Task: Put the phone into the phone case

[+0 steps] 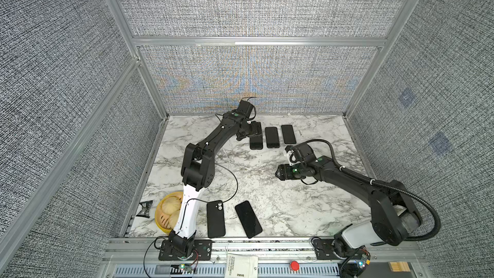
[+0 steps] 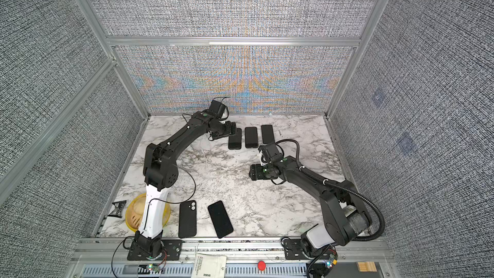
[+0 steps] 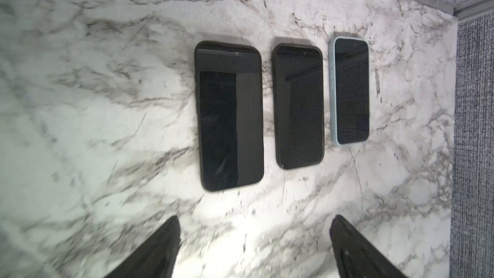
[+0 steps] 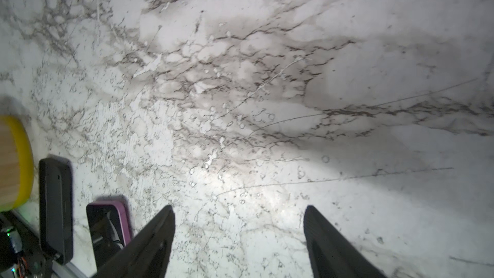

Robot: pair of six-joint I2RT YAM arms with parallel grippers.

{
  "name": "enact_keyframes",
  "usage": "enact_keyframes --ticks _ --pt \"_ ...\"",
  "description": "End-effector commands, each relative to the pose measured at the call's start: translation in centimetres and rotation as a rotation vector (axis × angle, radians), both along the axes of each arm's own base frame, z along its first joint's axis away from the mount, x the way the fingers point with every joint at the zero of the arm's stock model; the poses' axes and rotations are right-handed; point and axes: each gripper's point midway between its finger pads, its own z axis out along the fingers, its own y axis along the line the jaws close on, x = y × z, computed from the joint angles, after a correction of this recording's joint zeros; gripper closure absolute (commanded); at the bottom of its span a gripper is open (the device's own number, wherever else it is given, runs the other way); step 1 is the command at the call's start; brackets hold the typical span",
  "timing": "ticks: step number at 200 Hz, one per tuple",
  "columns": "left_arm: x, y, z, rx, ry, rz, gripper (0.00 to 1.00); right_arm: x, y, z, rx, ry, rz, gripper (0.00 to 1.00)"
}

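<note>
Phone (image 1: pixel 248 219) lies screen up, low in the middle of both top views on the marble counter (image 1: pixel 294 209). Its long axis slants from lower right to upper left. Just left of it, not touching, the black phone case (image 1: pixel 216 219) lies nearly straight up the frame, camera cutout at its upper end. Higher up, the left tool (image 1: pixel 248 132) hangs spread wide by three cased phones (image 1: pixel 272 137). The right tool (image 1: pixel 278 173) gapes empty mid-counter.

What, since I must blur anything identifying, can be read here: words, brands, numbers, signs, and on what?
"AUTHENTIC": printed sideways on the white cloth pouch by the front rail.
Smaller lines under it: too small to read.
Red button: no readable marking.
Elsewhere: none visible.
</note>
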Motion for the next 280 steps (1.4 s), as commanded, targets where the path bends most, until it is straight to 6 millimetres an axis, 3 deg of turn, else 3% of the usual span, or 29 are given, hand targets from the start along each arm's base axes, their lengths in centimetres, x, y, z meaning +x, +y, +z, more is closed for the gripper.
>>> enact_keyframes --ticks 1,26,48,56,99,128,161,220,253,280 --pt "-2.1 2.3 1.2 0.038 -0.035 0.012 0.10 -1.4 1.0 0.4 -0.038 -0.020 0.054 0.22" --pt "-5.7 7.3 0.6 0.128 0.038 0.120 0.09 -3.2 4.7 1.6 -0.040 -0.095 0.155 0.22" --pt "-8.3 11.3 -0.4 0.203 0.109 0.185 0.09 -4.9 8.7 2.0 -0.064 -0.150 0.263 0.25" --pt "-9.0 12.4 -0.5 0.196 0.124 0.207 0.09 -5.0 10.7 3.0 -0.055 -0.182 0.296 0.27" --pt "-11.5 18.5 -0.7 0.142 0.172 0.353 0.10 -8.3 18.8 2.1 -0.161 -0.270 0.512 0.36" --pt "-12.5 21.7 -1.0 0.082 0.210 0.434 0.10 -10.3 22.6 1.1 -0.210 -0.328 0.635 0.40" --pt "-13.1 23.5 -1.9 0.008 0.242 0.488 0.10 -11.6 24.9 -0.9 -0.247 -0.340 0.710 0.45" --pt "-13.7 24.2 -1.9 0.002 0.224 0.501 0.10 -12.0 26.4 -3.9 -0.280 -0.296 0.749 0.57" --pt "-13.9 24.5 -2.1 -0.002 0.226 0.514 0.10 -11.3 26.5 -5.5 -0.317 -0.285 0.743 0.68" --pt "-13.8 24.5 -2.1 -0.007 0.227 0.512 0.10 -10.5 26.4 -6.3 -0.316 -0.260 0.717 0.83"
